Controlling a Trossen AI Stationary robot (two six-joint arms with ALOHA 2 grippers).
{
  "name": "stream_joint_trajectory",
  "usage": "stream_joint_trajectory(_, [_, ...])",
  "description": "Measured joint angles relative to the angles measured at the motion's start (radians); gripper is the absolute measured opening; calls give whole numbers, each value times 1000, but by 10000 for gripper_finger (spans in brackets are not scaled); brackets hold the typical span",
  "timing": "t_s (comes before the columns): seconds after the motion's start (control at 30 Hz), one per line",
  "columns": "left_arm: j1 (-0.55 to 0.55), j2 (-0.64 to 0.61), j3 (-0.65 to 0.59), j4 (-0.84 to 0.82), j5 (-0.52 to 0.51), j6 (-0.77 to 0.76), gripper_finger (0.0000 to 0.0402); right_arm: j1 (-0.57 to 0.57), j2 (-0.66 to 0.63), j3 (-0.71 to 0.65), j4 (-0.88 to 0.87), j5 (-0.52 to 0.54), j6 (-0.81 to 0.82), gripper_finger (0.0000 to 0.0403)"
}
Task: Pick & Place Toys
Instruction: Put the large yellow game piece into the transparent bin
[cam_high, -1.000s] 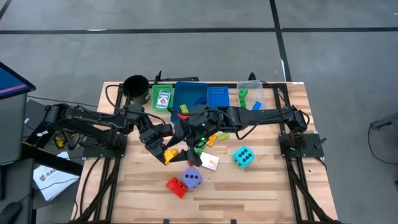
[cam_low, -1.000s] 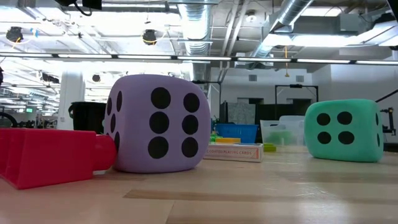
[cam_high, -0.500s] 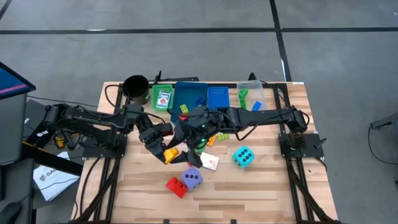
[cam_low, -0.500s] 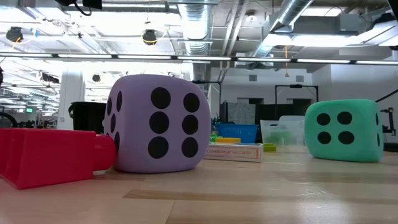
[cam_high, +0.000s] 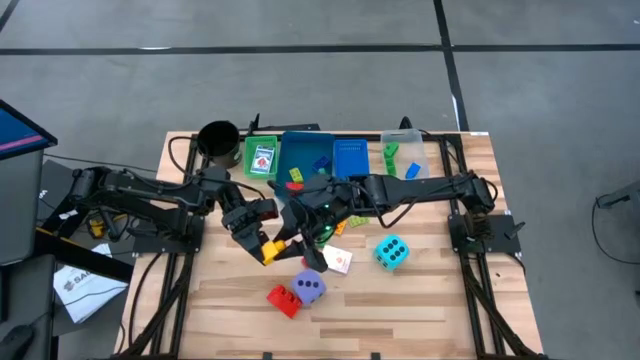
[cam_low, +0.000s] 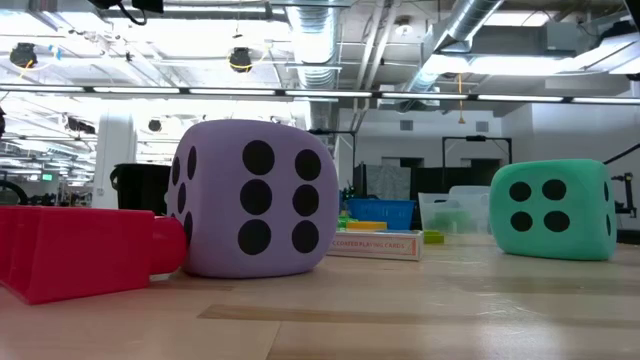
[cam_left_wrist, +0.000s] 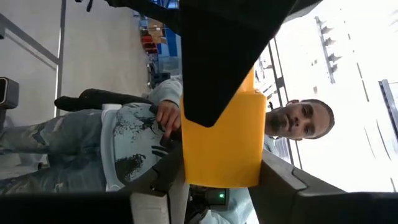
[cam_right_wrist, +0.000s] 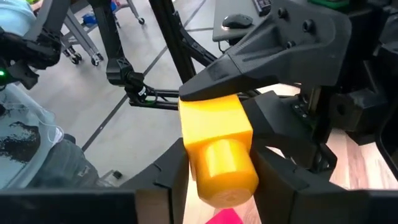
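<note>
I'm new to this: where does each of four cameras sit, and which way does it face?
High view: overhead, facing straight down on the table, both arms showing.
Low view: at tabletop height, facing level past the purple dice and teal dice into the room; no arm shows.
Left wrist view: on the left arm, facing past its fingers toward a person.
Right wrist view: on the right arm, facing the left arm.
Shared: both wrist views show the yellow brick.

Overhead view straight down, low view level across the tabletop, both wrist views close on the yellow brick (cam_right_wrist: 217, 146).
</note>
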Motion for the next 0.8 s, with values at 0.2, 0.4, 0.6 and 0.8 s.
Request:
stream_joint_trajectory(0.2, [0, 0, 1, -1, -3, 1, 140, 6, 0, 0, 7, 9, 0, 130])
stream_joint_trajectory(0.4, [1, 0, 1, -8, -32, -7, 178, 5, 2, -1, 8, 16, 32, 127])
stream_joint_trajectory(0.6, [1, 2, 1, -9, -24, -51, 230, 5, 1, -1, 14, 16, 41, 127])
stream_joint_trajectory(0.8, [1, -1, 1, -7, 45, -59, 280, 5, -7, -1, -16, 13, 41, 127])
